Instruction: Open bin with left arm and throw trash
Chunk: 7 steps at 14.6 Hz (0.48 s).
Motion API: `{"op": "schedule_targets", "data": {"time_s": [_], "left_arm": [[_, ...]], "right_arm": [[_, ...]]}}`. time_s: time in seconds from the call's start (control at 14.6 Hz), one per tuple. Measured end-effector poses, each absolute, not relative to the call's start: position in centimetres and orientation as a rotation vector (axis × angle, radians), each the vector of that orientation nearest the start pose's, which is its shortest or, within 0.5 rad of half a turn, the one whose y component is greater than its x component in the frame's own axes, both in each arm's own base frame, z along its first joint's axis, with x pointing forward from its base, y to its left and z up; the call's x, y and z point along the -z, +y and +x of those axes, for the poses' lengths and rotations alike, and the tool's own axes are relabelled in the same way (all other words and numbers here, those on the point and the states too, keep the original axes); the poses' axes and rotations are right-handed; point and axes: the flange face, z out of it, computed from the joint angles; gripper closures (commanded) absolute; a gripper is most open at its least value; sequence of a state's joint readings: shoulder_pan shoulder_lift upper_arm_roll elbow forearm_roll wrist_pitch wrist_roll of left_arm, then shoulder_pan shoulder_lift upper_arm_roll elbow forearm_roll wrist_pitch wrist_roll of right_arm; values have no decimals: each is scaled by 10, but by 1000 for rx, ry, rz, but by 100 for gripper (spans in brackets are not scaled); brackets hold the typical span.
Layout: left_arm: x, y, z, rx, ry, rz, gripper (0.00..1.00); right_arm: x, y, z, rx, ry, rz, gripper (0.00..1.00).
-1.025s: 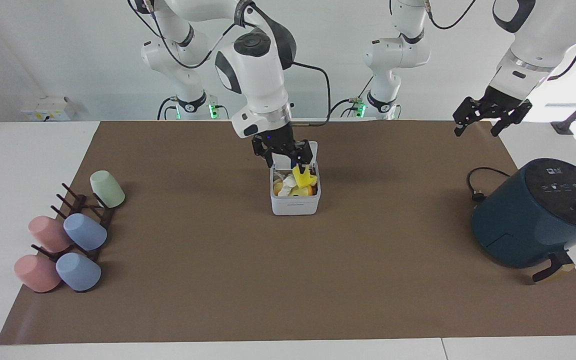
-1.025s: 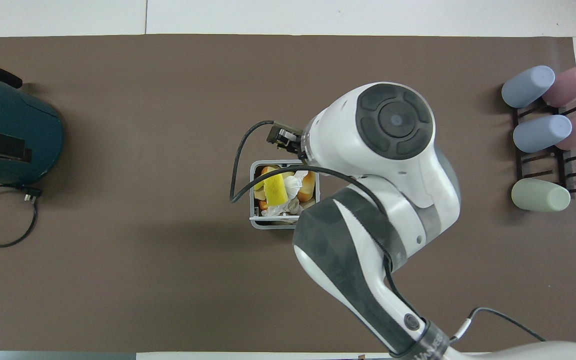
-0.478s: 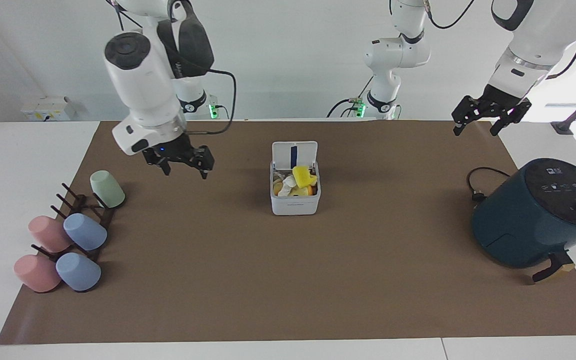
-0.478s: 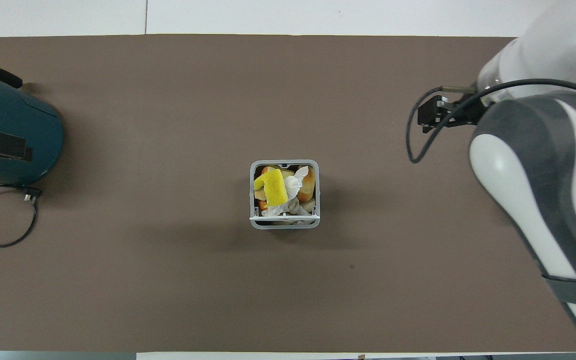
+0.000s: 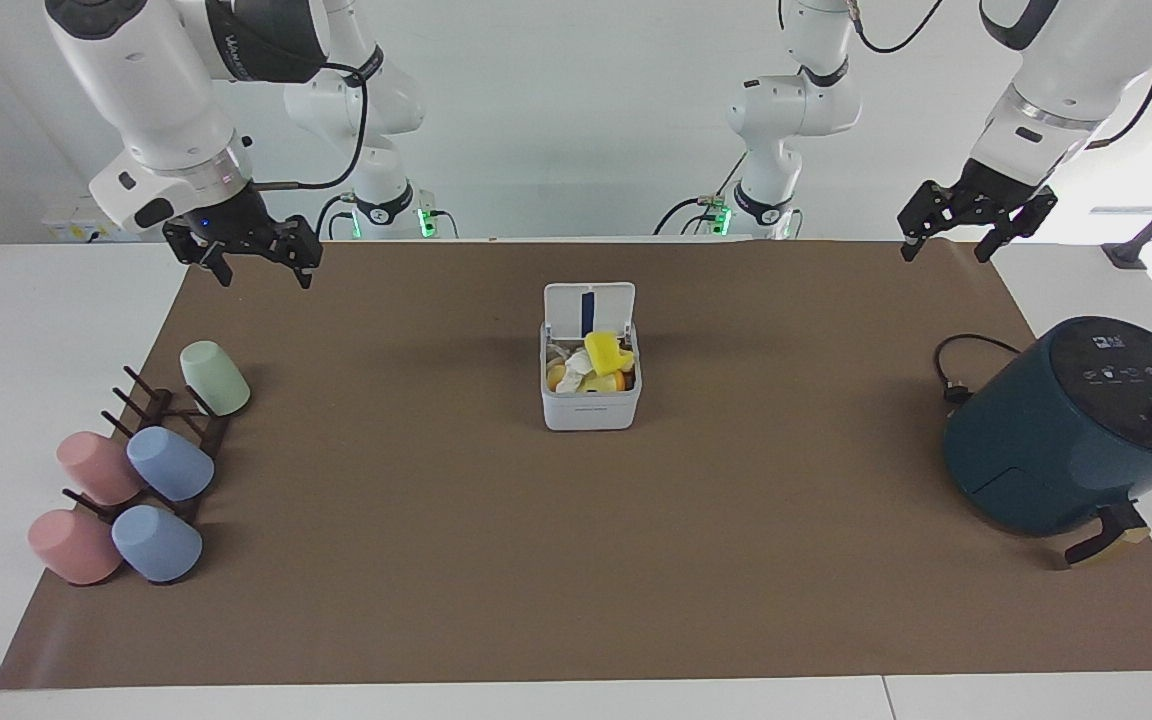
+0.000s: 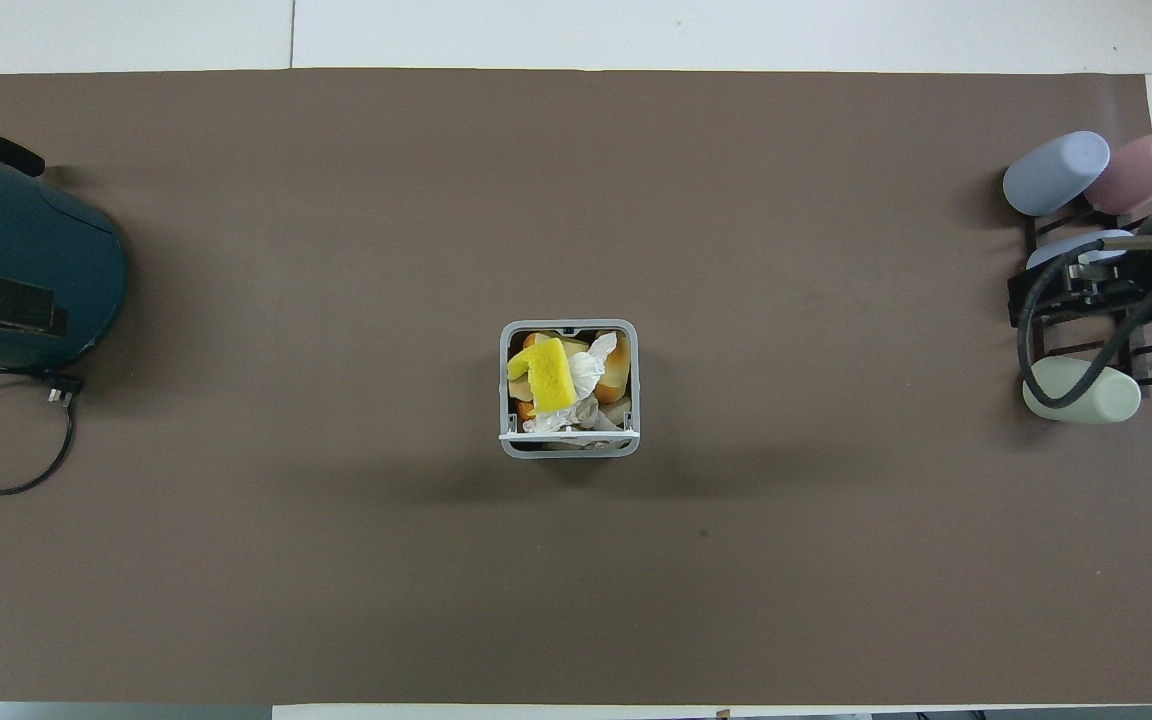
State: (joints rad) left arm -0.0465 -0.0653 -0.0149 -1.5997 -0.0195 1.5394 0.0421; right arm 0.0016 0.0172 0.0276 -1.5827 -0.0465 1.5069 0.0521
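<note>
- Dark-teal round appliance (image 5: 1066, 425) parked at left arm's end.
- Small white square plastic bin (image 5: 591, 398) mid-mat, lid up, yellow chunk (image 5: 604, 352) and white tissue (image 6: 586, 368) inside.
- Left gripper (image 5: 972, 232) raised over mat corner, fingers apart, empty.
- Right gripper (image 5: 248, 256) raised over mat corner, fingers apart, empty.

The right tool (image 6: 1076, 290) hides part of the cup rack (image 6: 1086, 340); the overhead view's edge cuts the appliance (image 6: 16, 270).
</note>
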Motion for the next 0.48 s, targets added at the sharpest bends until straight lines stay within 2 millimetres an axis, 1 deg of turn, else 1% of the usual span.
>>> {"op": "schedule_targets", "data": {"time_s": [0.2,0.48], "left_arm": [[-646,-38,528,12,173,-3155,0],[-646,-34,528,13,162,-3156,0]], "right_arm": [[-596,6,544,-145,31,-3188,0],[-594,3,540,-139,39,-3187,0]]}}
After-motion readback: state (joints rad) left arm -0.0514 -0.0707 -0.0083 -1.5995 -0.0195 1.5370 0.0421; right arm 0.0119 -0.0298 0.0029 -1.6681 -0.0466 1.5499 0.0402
